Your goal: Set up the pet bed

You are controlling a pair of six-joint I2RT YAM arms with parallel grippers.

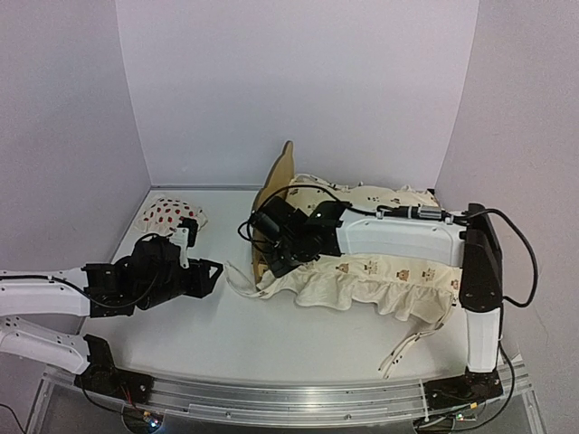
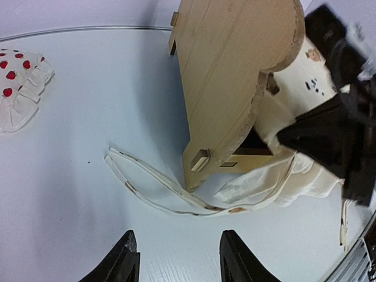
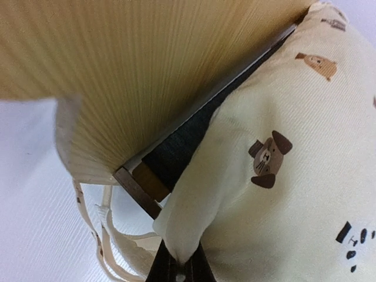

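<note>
The pet bed (image 1: pixel 275 182) is a light plywood frame, and its headboard (image 2: pixel 235 76) rises at the left end. A cream animal-print cover (image 1: pixel 380 271) lies over the rest and hides most of the frame. My right gripper (image 3: pixel 179 267) is shut on a corner of the cover (image 3: pixel 282 164), beside the headboard's lower corner and the grey base (image 3: pixel 176 147). My left gripper (image 2: pixel 179 249) is open and holds nothing, well above the table just left of the cover's tie straps (image 2: pixel 164 188). In the top view the left gripper (image 1: pixel 213 271) is left of the bed.
A small white pillow with red strawberries (image 1: pixel 172 214) lies at the back left (image 2: pixel 17 88). More tie straps (image 1: pixel 412 344) trail off the cover toward the front right. The right arm (image 1: pixel 398 237) reaches across the cover. Walls close in the table on three sides.
</note>
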